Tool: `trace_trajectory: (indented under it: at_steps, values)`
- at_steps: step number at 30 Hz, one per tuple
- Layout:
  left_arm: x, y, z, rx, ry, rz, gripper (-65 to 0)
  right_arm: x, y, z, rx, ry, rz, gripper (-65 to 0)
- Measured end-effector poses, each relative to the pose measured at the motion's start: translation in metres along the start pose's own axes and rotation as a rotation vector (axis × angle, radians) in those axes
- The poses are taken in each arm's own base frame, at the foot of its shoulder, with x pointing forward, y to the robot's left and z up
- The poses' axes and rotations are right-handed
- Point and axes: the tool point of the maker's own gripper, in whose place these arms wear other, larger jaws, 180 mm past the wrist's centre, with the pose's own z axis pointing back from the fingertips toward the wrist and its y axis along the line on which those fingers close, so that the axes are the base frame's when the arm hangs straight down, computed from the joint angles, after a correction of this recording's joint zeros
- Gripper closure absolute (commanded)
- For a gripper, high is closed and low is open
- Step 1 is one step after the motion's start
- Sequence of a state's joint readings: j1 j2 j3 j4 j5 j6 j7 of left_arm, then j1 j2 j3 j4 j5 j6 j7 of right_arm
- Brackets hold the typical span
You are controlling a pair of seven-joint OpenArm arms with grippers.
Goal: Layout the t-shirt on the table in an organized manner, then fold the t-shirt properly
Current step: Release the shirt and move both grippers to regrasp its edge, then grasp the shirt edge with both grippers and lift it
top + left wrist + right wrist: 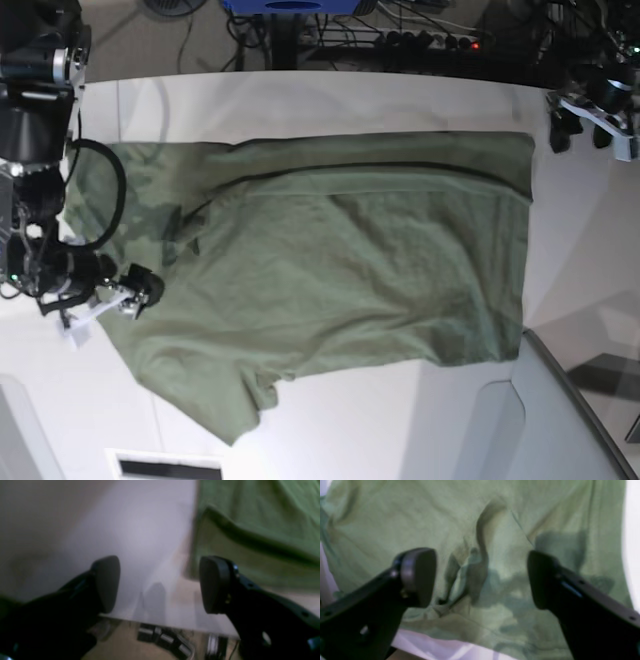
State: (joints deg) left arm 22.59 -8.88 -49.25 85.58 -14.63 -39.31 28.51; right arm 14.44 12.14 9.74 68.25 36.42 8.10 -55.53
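The t-shirt (330,280) lies spread but creased on the worktop (300,100), top strip turned over, folding largely outstanding; both arms' jaws stand open, empty.

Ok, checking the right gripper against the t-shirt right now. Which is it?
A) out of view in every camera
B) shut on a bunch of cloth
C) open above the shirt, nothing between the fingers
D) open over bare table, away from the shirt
C: in the right wrist view the right gripper has its fingers spread wide apart, with the green t-shirt lying below them and no cloth pinched between the pads.
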Motion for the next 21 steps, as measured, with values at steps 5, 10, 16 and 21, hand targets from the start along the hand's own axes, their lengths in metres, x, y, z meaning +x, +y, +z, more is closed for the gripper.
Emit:
trace_trajectory:
  at_steps: [5,10,16,21]
  values:
    - [-0.039,-0.03,-0.001,-0.097,0.012,0.069,-47.7,-0.011,-0.023,0.056,-0.045,-0.176,-0.034,-47.6]
    - [-0.029,-0.025,0.001,-0.131,-0.123,0.329,-48.9,-0.082,-0.044,0.087,-0.129,-0.121,-0.023,-47.7]
    - [-0.045,-0.025,-0.017,-0.122,-0.089,0.406,-48.4,-0.131,-0.064,0.1,-0.179,-0.117,-0.032,-47.7]
    - [-0.04,-0.031,-0.034,-0.139,-0.113,0.466,-48.1,-0.144,-0.07,0.103,-0.193,-0.105,-0.038,-47.3]
